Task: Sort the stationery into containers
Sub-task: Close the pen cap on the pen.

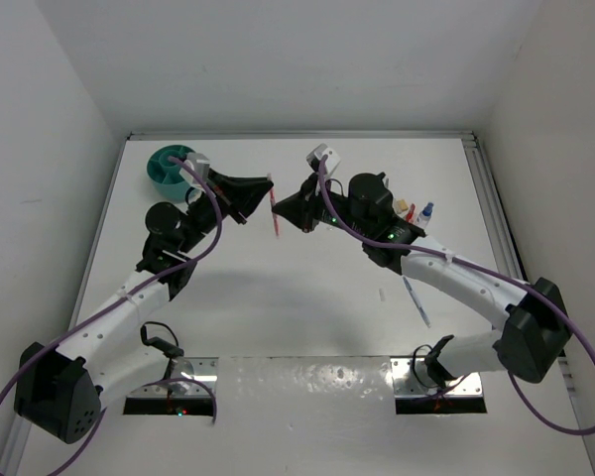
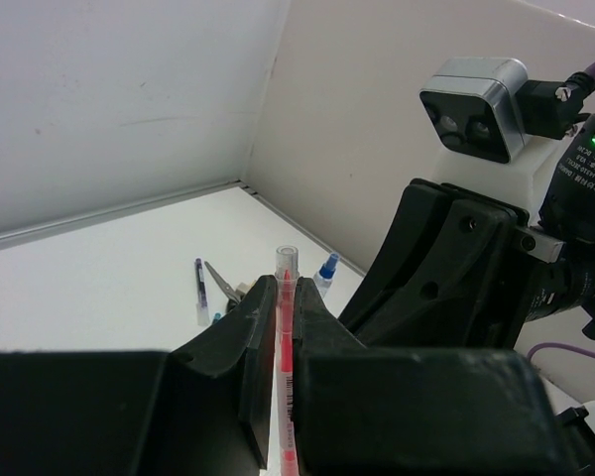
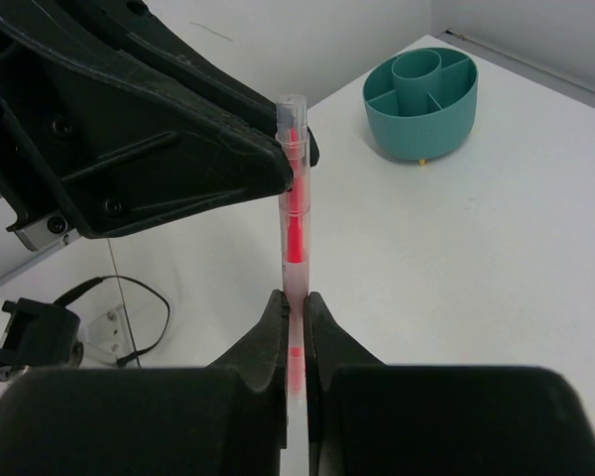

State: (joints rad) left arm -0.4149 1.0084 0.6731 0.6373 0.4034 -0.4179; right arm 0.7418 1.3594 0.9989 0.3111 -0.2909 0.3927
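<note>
- I see the left fingers [image 2: 233, 347] clamped on a thin red clear-barrelled pen [image 2: 286, 332].
- The right fingers [image 3: 268, 342] grip it too, above the white tabletop [image 1: 307, 288].

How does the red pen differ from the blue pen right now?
The red pen is held off the table, clamped by both the left gripper and right gripper; the blue pen lies flat on the table, untouched. Both are thin, and neither is in the teal organiser.
</note>
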